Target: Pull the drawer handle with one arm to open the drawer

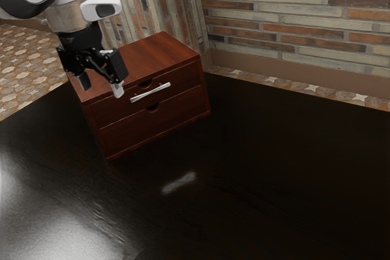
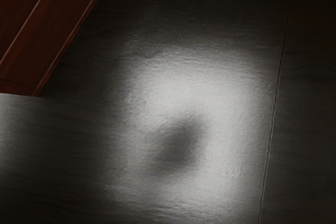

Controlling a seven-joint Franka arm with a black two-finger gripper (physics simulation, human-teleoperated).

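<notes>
Small red-brown wooden cabinet (image 1: 159, 45) sits toward the back of the dark table (image 1: 274, 168), at the exterior view's left, close to the brick wall (image 1: 292, 16). Two drawers are stacked in its front. The upper drawer (image 1: 177, 79) carries a slim silver bar handle (image 1: 150, 92) and has a shallow half-round notch above the bar. The lower drawer (image 1: 164, 120) has only a notch at its top edge. Both fronts look flush with the cabinet body, so the upper drawer reads as closed.

The cabinet front faces the near side of the table. The handle's long axis runs level along the drawer front; in the exterior view it slants from lower left to upper right.

Gripper (image 1: 101, 89) hangs in front of the upper drawer's front, on the exterior view's left of the handle and just beside its end. Its fingers are spread wide with nothing between them, and the white-tipped finger (image 1: 117, 90) is the nearer one to the bar. Can't tell whether it touches the drawer face.

The wrist view shows the cabinet's lower corner (image 2: 37, 30) and the table (image 2: 294, 182) with a bright glare patch (image 2: 184, 103).
</notes>
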